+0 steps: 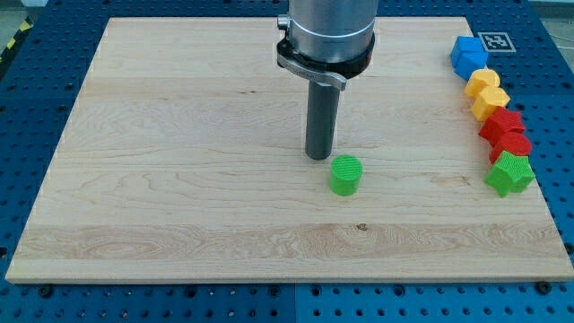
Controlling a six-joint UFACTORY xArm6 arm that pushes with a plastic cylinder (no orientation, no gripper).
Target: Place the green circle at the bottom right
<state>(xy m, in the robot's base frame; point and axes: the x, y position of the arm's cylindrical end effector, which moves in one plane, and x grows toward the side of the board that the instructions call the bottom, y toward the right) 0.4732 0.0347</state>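
The green circle [345, 175], a short green cylinder, stands on the wooden board [179, 179] a little right of the middle. My tip [318, 157] is just up and to the left of it, close by or barely touching its edge. The rod rises from there to the arm's grey body at the view's top.
A column of blocks lines the board's right edge: two blue blocks [468, 56] at the top, two yellow blocks [486, 91], two red blocks [505, 131], and a green star-like block [509, 173] lowest. A marker tag [496, 40] sits at the top right corner.
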